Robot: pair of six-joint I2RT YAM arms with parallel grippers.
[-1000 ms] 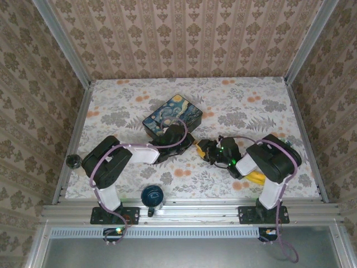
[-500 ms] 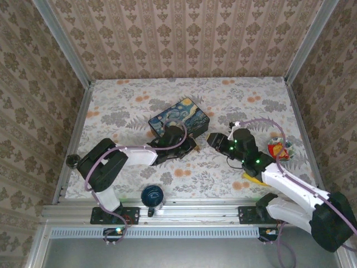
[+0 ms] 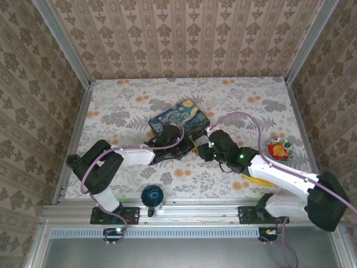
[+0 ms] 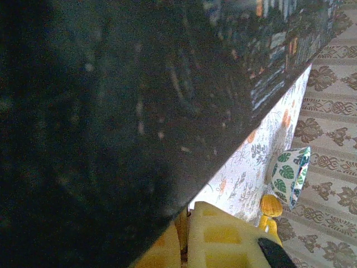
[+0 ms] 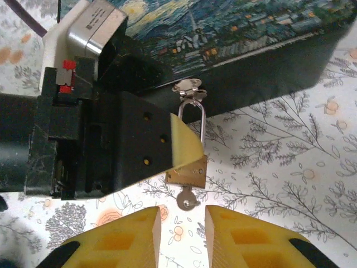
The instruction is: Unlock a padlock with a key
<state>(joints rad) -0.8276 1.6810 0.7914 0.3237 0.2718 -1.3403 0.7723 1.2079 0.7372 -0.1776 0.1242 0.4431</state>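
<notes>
— Which step are you on?

— Turning the key, I judge. The tin (image 3: 179, 114) is the big thing here. My left gripper (image 3: 189, 146) reaches in at its near side. I can make out just one pad (image 5: 184, 144), but it looks clamped on the padlock (image 5: 188, 174). The padlock hangs by its shackle (image 5: 193, 120) from the tin's latch (image 5: 187, 86). My right gripper (image 5: 183, 229) hovers just short of it, fingers (image 5: 120, 237) apart, holding nothing.

— And the key (image 5: 185, 199)?

— Seated in the padlock's underside, its head poking out towards my open fingers.

— So what's next?

— Ease the right gripper forward, close on that little head, and twist while the left braces the body. It's a small target, so I must be square to it.

— The count?

— One tin, two grippers, one padlock, one key.
</notes>
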